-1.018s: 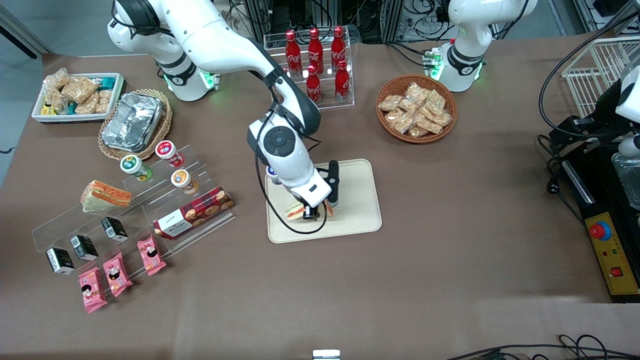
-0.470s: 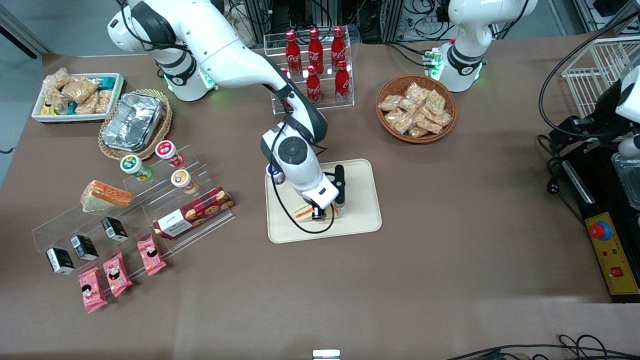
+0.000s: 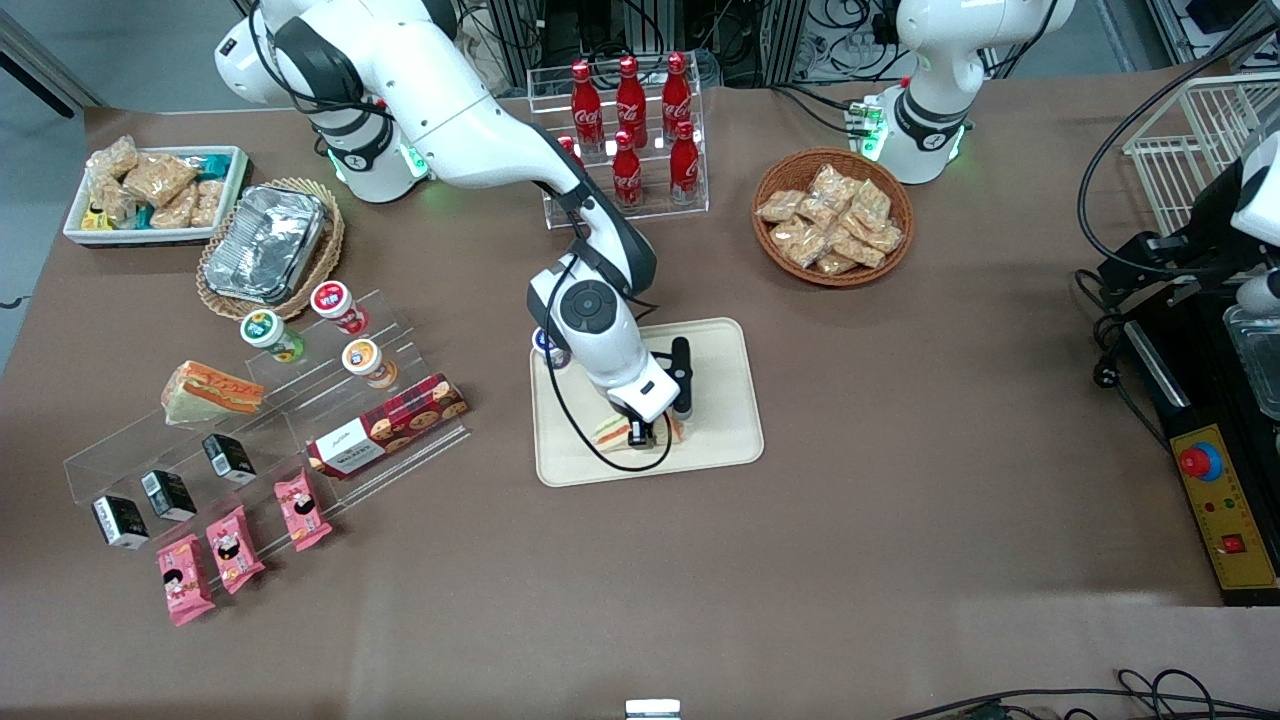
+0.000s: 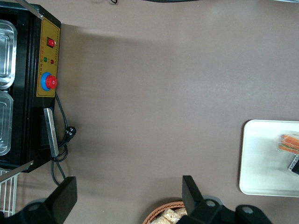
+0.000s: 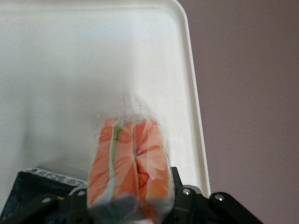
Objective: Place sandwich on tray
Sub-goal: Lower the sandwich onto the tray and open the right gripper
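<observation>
Gripper [image 3: 641, 432]: low over the tray's middle, opening to release the sandwich; in the wrist view the wedge sits betw. the two black fingers [image 5: 184, 198].
Sandwich [image 3: 612, 430]: clear-wrapped wedge, orange-red and green layers facing out, just above or at the tray floor; contact w/ the floor can't be told. Also seen at the frame edge in the left wrist view [image 4: 289, 143].
Tray [image 3: 722, 440]: cream-beige, flat on the brown table, same spot as 1 s ago.
Change vs 1 s ago: gripper and sandwich have shifted toward the parked arm's end of the tray, staying near its middle.
Change vs 0.5 s ago: only a small further shift the same way; gripper opening.
Second sandwich [image 3: 210, 391]: on the clear acrylic stand [image 3: 255, 425] toward the working arm's end, not moved.
Cola bottles [image 3: 632, 115]: in their clear rack, farther from the front camera than the tray, unchanged.
Snack basket [image 3: 833, 217]: wicker, unchanged.
</observation>
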`<action>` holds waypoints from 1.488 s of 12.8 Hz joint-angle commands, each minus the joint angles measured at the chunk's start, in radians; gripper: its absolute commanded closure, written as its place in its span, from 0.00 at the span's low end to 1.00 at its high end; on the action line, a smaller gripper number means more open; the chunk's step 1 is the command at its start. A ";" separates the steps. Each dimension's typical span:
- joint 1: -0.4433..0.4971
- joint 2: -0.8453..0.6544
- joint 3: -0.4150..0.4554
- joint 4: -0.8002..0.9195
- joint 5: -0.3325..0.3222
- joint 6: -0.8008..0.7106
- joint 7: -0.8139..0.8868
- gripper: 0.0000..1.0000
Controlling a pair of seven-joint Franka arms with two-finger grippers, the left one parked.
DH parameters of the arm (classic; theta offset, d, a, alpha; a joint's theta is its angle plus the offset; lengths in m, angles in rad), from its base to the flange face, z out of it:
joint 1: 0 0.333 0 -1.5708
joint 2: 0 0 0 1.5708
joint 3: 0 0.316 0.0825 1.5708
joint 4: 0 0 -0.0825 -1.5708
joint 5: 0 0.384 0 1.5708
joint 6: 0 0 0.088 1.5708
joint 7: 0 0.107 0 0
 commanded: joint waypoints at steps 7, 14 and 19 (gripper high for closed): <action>0.000 -0.027 0.002 0.036 -0.008 0.035 -0.001 0.01; -0.081 -0.248 -0.012 0.019 -0.003 -0.095 -0.036 0.01; -0.259 -0.351 -0.010 0.022 0.001 -0.170 0.052 0.01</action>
